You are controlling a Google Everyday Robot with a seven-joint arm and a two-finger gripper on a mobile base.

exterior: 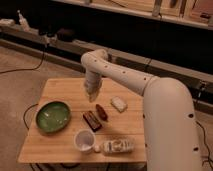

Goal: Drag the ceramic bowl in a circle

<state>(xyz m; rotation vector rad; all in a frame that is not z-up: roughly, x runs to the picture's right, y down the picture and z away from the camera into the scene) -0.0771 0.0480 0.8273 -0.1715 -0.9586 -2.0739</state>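
Above the table (62, 87), mid-board: my pincer (91, 96) hangs pinched narrow, holding nothing. The ceramic bowl (52, 116) sits apart from it, lower left in the camera view, untouched. My judgement: approach its rim, hook one finger just inside, press lightly, and sweep slowly so it slides rather than tips. Bowl looks empty. White cup (84, 140), nearer the camera than the pincer: contents unclear.

Wooden table (60, 90): light top, square-edged. White cup (84, 140) upright near the front edge. Clear bottle (116, 146) lying on its side just right of the cup. Brown block (92, 120) at centre; dark red oblong item (102, 112) just beside it. White pad (119, 104) further right. Black cable (27, 68) on the floor.
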